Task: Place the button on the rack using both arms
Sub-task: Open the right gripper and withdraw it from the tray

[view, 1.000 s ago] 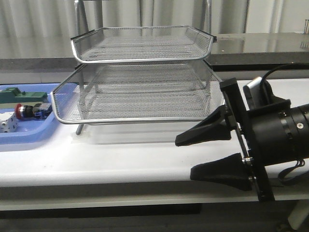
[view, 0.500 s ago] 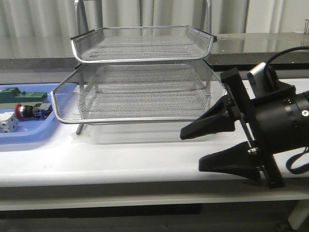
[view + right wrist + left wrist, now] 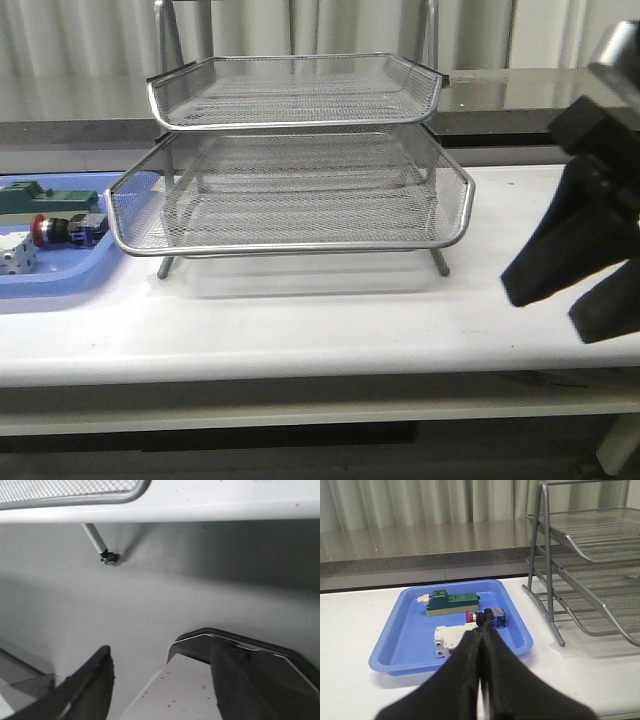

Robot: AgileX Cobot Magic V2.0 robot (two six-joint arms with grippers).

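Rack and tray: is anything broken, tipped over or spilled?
Nothing stands out. The rack stands level on its legs, and the button lies inside the blue tray with the other parts. Nothing spilled.

Rack [image 3: 290,200] of silver wire mesh with shiny metal rims and legs; tray [image 3: 410,645] of smooth glossy blue plastic; desk [image 3: 300,330] smooth matt white; left gripper [image 3: 481,635] and right gripper [image 3: 580,290] matt black.
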